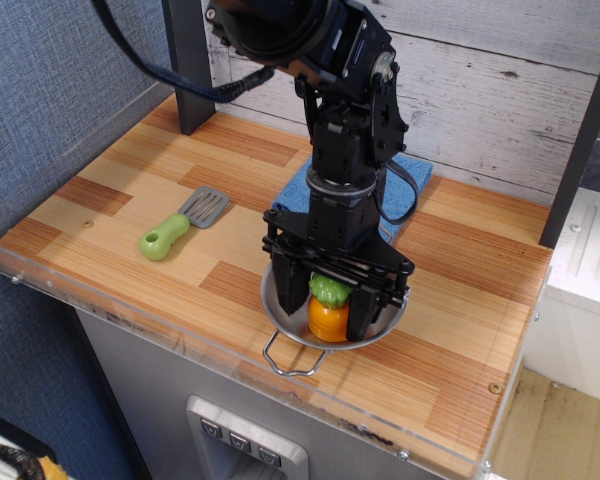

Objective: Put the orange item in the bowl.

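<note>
The orange item [327, 318], a glossy orange toy fruit with a green leafy top, sits upright inside the shiny steel bowl [279, 302] near the front edge of the wooden table. My gripper [330, 312] points straight down into the bowl. Its black fingers [292, 300] stand on either side of the fruit, slightly apart from it, so it looks open. The bowl's far rim is hidden behind the gripper. One wire loop handle [288, 358] sticks out toward the front.
A green-handled grey spatula [183, 224] lies to the left of the bowl. A blue cloth [405, 178] lies behind the arm by the plank wall. A clear plastic rim [130, 318] runs along the table's front and left edges.
</note>
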Controlling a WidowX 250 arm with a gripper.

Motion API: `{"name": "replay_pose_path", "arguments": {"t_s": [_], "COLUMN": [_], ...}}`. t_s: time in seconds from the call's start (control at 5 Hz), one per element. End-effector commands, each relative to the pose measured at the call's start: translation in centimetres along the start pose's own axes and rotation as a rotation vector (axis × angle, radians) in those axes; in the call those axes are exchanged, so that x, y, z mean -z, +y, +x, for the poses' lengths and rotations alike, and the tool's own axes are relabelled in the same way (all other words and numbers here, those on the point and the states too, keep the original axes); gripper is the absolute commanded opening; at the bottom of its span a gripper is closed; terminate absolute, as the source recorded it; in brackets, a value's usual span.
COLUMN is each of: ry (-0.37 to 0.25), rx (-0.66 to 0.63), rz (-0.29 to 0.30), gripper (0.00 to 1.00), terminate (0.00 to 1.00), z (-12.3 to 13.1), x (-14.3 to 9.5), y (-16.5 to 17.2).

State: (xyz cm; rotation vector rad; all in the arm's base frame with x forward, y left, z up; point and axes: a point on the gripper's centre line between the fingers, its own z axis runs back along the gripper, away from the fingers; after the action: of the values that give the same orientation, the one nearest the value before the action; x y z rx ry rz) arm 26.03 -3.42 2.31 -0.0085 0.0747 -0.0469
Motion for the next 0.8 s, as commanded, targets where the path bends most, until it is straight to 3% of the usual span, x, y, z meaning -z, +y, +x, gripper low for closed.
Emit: {"name": "replay_pose_path", "arguments": {"t_s": [0.0,0.4,0.6], "ry": [-0.098,-0.252,-0.284], "rx": [0.016,-0.09,-0.146], "rz": [-0.007,-0.046,-0.056], "gripper": [1.0,1.0,1.0], "terminate": [0.0,0.0,0.0], "z": [-0.1,-0.8,-1.4], "x": [-3.6,-11.7,-14.3], "y": [0.3,4.3,7.7]}}
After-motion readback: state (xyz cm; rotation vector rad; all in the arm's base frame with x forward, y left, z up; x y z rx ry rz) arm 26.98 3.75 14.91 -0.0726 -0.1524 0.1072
